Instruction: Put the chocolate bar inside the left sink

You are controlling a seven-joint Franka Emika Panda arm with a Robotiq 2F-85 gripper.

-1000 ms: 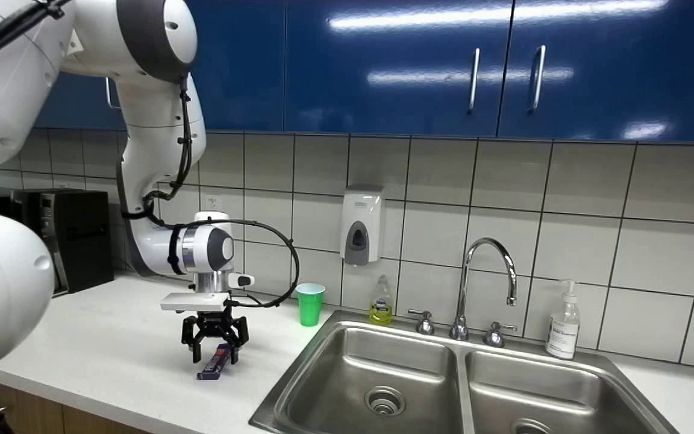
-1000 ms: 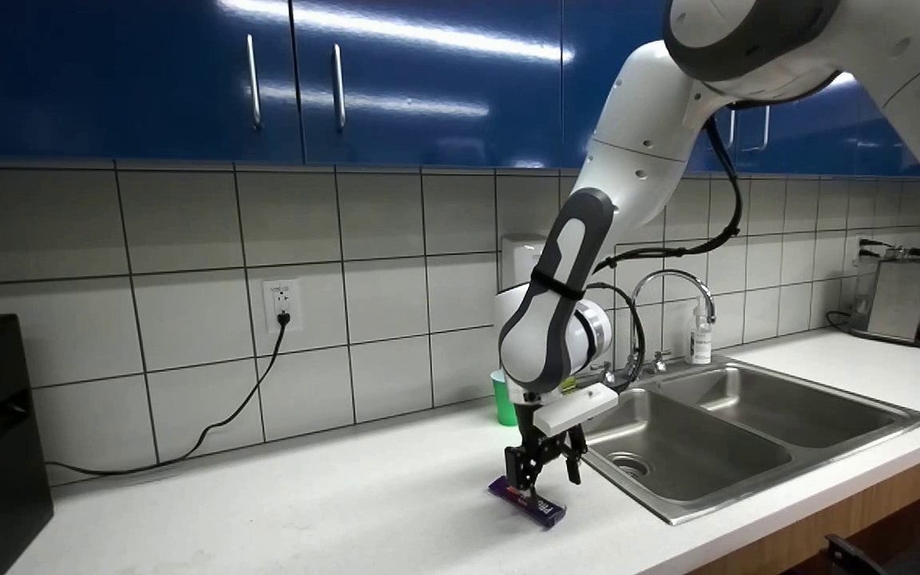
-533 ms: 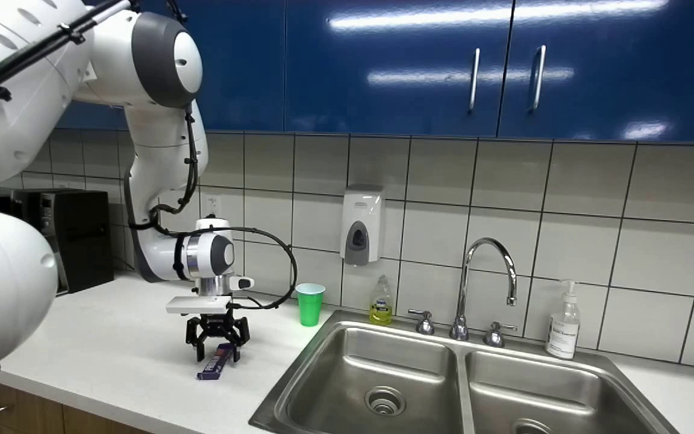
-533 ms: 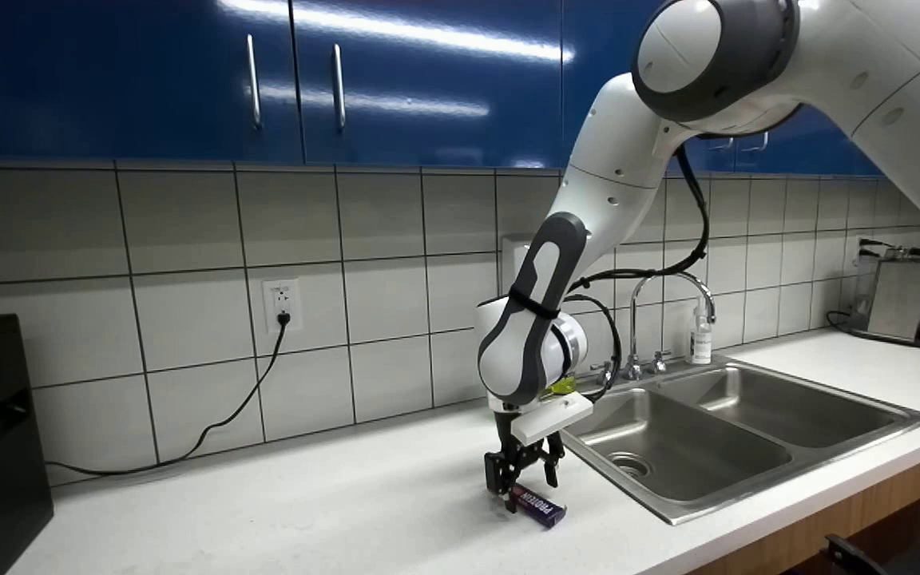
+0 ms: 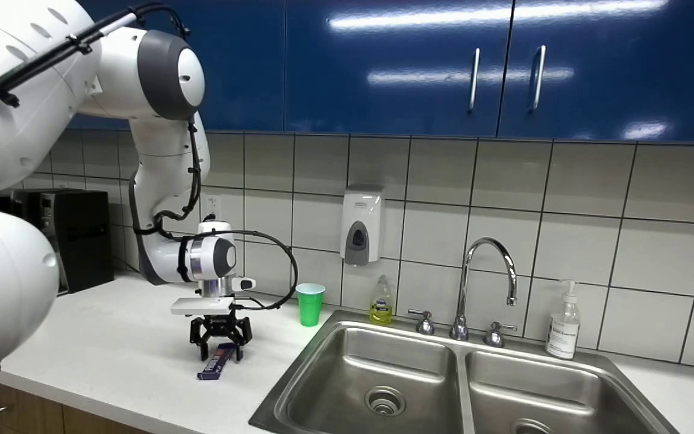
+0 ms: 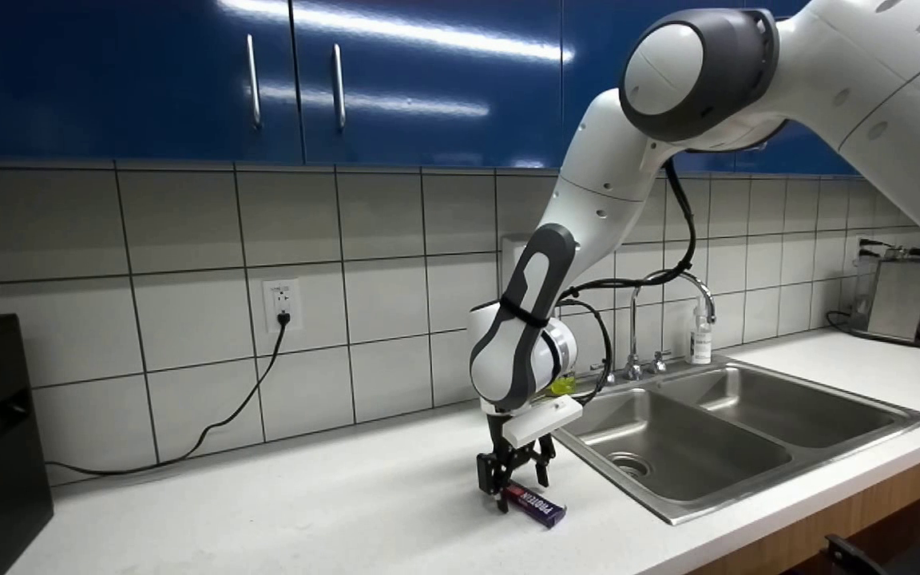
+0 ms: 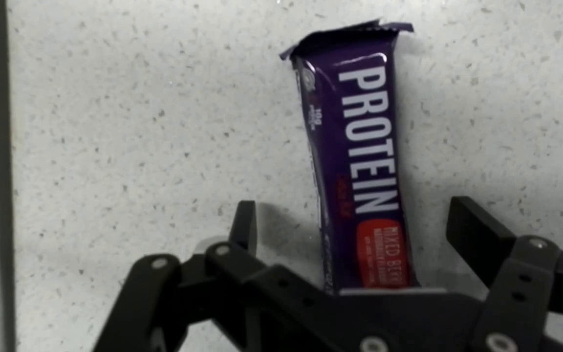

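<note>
We see speckled white counter [image 5: 112, 337]. On it we find chocolate bar [image 7: 355, 156] lying flat, green cup [image 5: 309, 307] standing upright, black boxy appliance [image 5: 85, 244], metal-sided machine [image 6: 898, 302] well apart.

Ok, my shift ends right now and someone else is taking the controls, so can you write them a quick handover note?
Gripper: open, straddling the chocolate bar, with a gap on each side in the wrist view.
Things: the bar lies on the counter, not gripped; the left sink is the basin nearer to it.
Done: gripper positioned at the bar, nothing more.
To do: close on the bar, lift it, carry it over the left sink and release it inside.
</note>
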